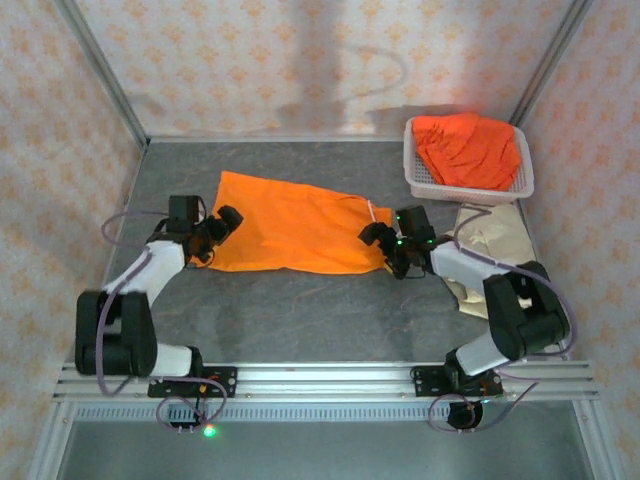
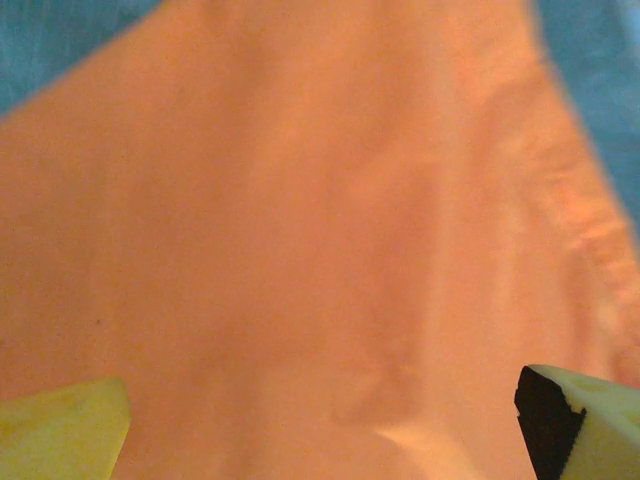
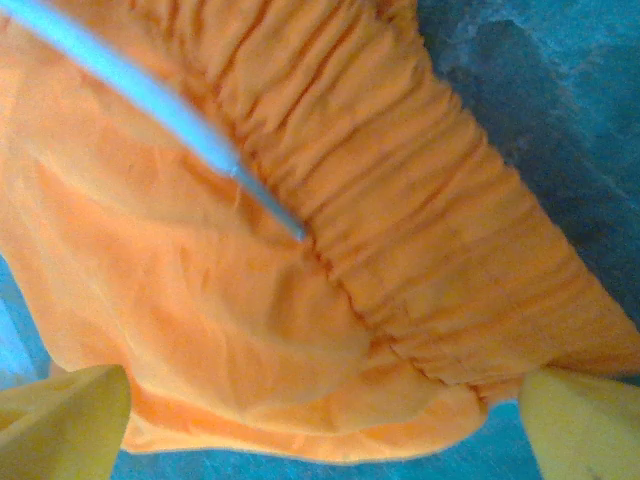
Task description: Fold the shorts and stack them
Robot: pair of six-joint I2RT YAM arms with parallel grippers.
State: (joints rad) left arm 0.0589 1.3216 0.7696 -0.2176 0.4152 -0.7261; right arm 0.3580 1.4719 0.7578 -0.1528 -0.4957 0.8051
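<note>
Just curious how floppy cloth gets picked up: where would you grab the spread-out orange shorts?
Probably the gathered waistband at the orange shorts' right end, from the right edge: its ruched elastic bunches thicker than the flat cloth, and the open right gripper faces it.

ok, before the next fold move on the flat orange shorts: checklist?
1. Left gripper open over the left end of the orange shorts: ok.
2. Right gripper open, waistband lying ahead of its fingers: ok.
3. Orange shorts spread flat on the table: ok.
4. Drawstring away from the right fingers: ok.
5. Beige shorts apart from the orange pair: ok.
6. Left fingers touching cloth: cannot tell.
</note>
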